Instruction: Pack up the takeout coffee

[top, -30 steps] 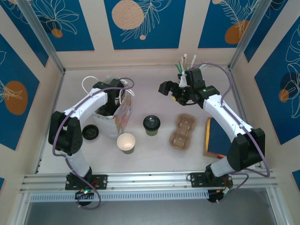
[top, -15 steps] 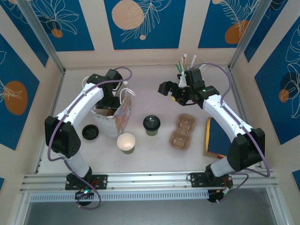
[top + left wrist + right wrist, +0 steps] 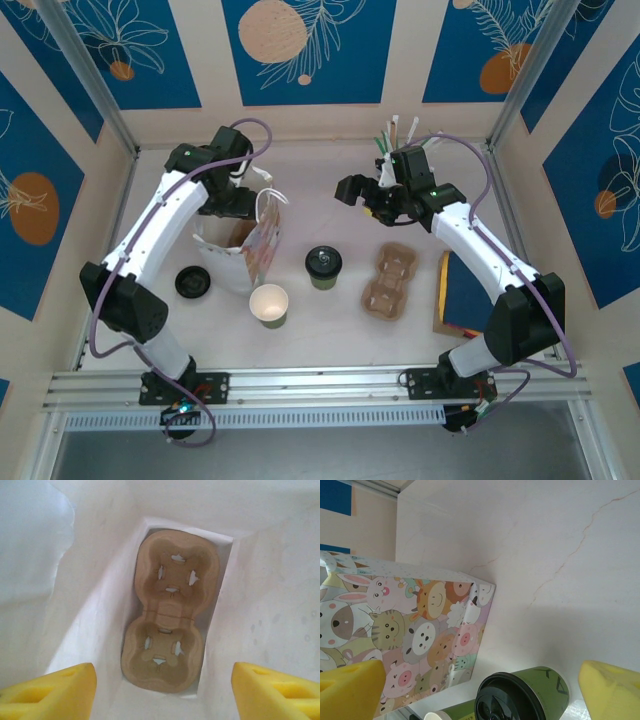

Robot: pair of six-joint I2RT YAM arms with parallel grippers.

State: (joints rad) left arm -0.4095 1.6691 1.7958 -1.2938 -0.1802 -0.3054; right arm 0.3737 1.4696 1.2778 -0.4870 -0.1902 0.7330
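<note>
The takeout coffee [image 3: 323, 266], a dark-green cup with a black lid, stands upright mid-table, to the right of the gift bag [image 3: 243, 250]. In the right wrist view the coffee [image 3: 535, 692] shows low down beside the cartoon-animal bag [image 3: 405, 630]. My right gripper [image 3: 352, 189] hovers open behind the coffee, its yellow fingertips [image 3: 350, 690] wide apart with nothing held. My left gripper [image 3: 232, 200] hangs open over the bag's mouth. Its wrist view looks down between the bag's white walls [image 3: 260, 605] at a brown cup carrier [image 3: 170, 612] lying flat on the bottom.
A lidless green cup [image 3: 269, 304] stands in front of the bag, and a loose black lid [image 3: 192, 281] lies to the bag's left. A second cup carrier [image 3: 390, 278] lies right of the coffee. A blue-and-brown flat item [image 3: 458, 295] sits far right; sticks [image 3: 395, 135] stand at the back.
My left gripper has risen out of the bag toward the back and its jaws have spread wider. The right arm has stayed where it was.
</note>
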